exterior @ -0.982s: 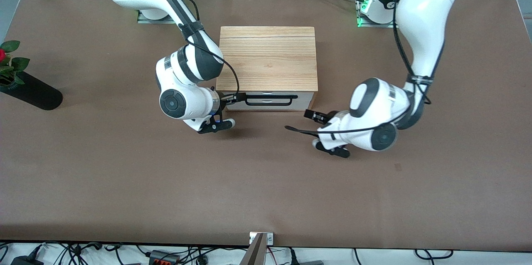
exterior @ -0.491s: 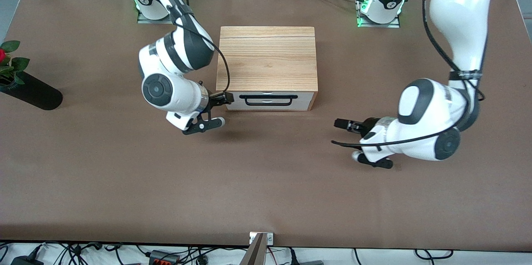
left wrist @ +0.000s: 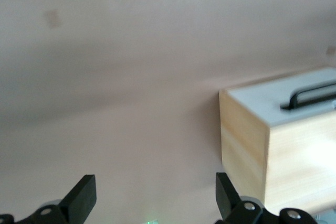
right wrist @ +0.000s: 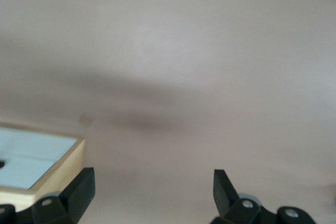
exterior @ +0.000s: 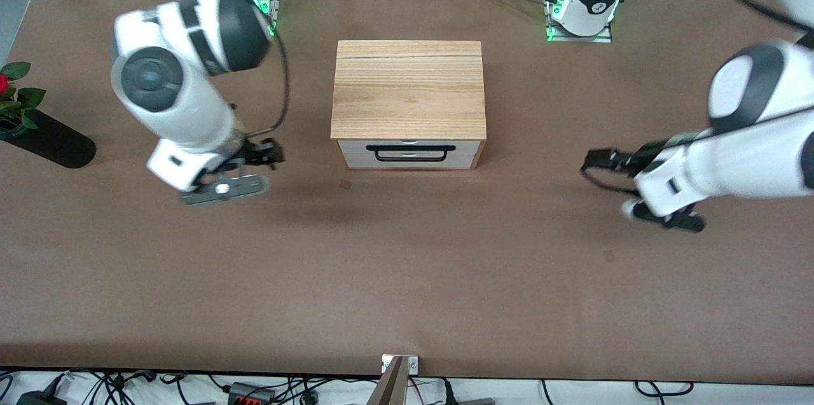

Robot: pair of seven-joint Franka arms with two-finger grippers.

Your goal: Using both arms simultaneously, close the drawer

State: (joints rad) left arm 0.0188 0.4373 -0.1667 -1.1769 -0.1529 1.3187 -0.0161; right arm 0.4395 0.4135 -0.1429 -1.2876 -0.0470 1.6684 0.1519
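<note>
The wide white-fronted drawer [exterior: 410, 154] with its black bar handle [exterior: 410, 152] sits flush in the light-wood cabinet [exterior: 407, 89] mid-table, stiff and best pushed on its flat panel, while the left gripper [exterior: 594, 160] and right gripper [exterior: 270, 152] hang spread-fingered over bare table beside it.

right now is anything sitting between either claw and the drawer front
Nothing visible. The left claw and right claw, both open, hang over bare table at either end of the cabinet, away from it. The drawer already looks shut flush, and the table in front of it is bare.
</note>
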